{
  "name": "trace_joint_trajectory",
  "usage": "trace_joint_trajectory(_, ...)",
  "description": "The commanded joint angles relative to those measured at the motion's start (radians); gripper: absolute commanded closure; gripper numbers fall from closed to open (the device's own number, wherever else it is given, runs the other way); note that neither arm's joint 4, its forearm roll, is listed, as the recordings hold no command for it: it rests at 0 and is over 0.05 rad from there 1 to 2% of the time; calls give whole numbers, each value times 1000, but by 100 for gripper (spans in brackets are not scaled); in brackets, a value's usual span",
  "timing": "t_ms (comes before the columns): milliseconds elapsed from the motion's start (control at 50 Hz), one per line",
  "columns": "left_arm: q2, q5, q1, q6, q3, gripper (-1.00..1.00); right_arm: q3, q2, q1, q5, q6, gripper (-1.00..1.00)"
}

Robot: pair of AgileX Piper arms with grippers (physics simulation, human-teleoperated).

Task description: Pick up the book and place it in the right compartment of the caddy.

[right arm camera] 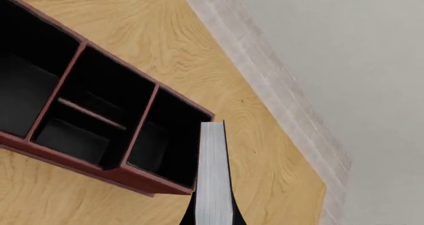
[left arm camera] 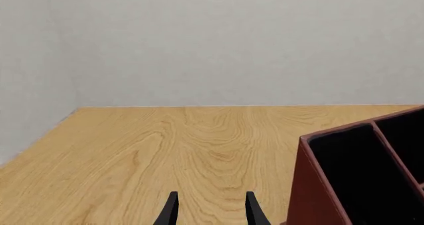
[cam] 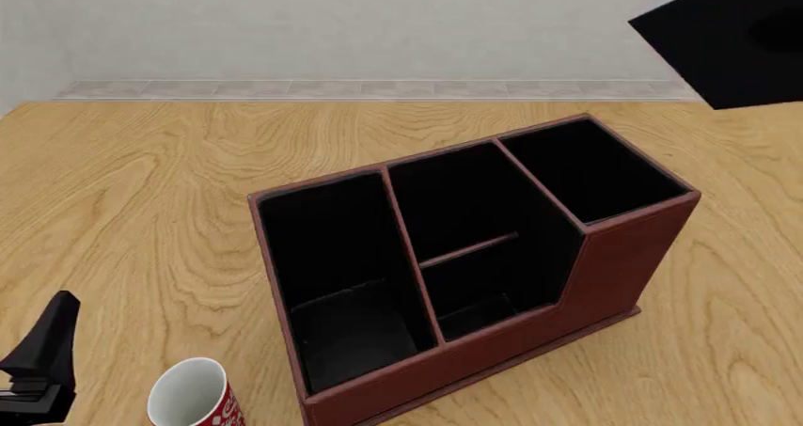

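The black-covered book (cam: 721, 36) hangs high in the air at the far right, above and beyond the caddy's right end. In the right wrist view its white page edges (right arm camera: 215, 175) face the camera, and my right gripper (right arm camera: 213, 219) is shut on the book with a dark finger on each cover. The reddish-brown caddy (cam: 603, 276) stands mid-table at an angle. Its narrow, tall-walled right compartment (cam: 590, 167) (right arm camera: 166, 143) holds nothing. My left gripper (left arm camera: 212, 210) is open and holds nothing, low near the table's front left beside the caddy's wide end (left arm camera: 311, 185).
A white-and-red cup (cam: 195, 398) stands at the front left, between the left gripper (cam: 38, 370) and the caddy. The caddy's middle section has a crossbar (cam: 467, 249). A grey wall (cam: 376, 22) runs behind the table.
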Motion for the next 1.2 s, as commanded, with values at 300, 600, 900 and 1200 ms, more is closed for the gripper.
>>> trace_joint_trajectory(300,0,5,-1,2,7,-100,-101,185,49,0,163,100)
trace_joint_trajectory(600,0,3,6,4,19,-100,-24,268,26,0,162,100)
trace_joint_trajectory(900,0,-1,9,4,29,-100,-14,301,14,0,133,100)
trace_joint_trajectory(1200,0,-4,10,2,39,-100,8,319,17,0,145,100)
